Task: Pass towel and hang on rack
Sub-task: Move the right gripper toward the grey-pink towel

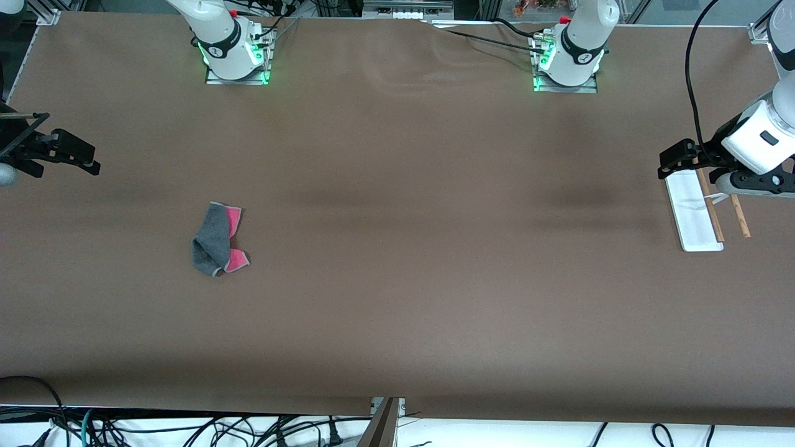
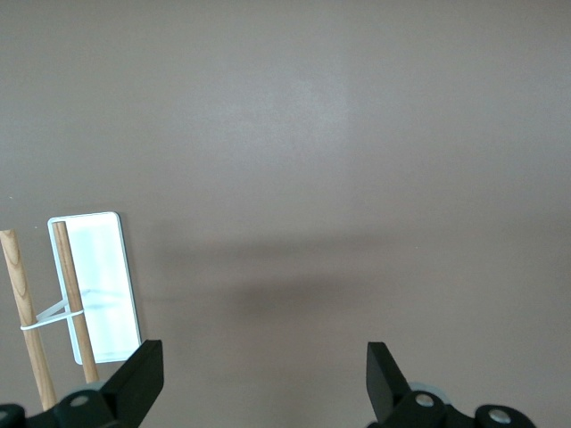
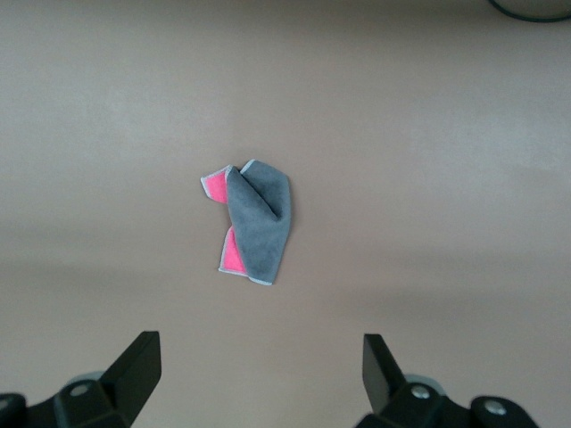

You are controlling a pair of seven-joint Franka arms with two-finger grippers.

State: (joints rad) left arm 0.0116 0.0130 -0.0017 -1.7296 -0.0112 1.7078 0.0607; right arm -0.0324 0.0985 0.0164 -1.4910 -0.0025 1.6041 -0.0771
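The towel (image 1: 218, 239) lies crumpled on the brown table toward the right arm's end, dark grey side up with pink-red folds showing. It also shows in the right wrist view (image 3: 259, 223). My right gripper (image 1: 92, 162) is open and empty, in the air over the table edge at that end, apart from the towel; its open jaws show in its wrist view (image 3: 261, 370). The rack (image 1: 695, 214) stands at the left arm's end, a white base with two brown rods (image 1: 739, 214). My left gripper (image 1: 668, 162) is open and empty beside the rack's base (image 2: 98, 285).
The two arm bases (image 1: 236, 59) (image 1: 566, 65) stand along the table's back edge. A black cable (image 1: 688, 74) hangs by the left arm. Loose cables (image 1: 186, 431) lie below the table's front edge.
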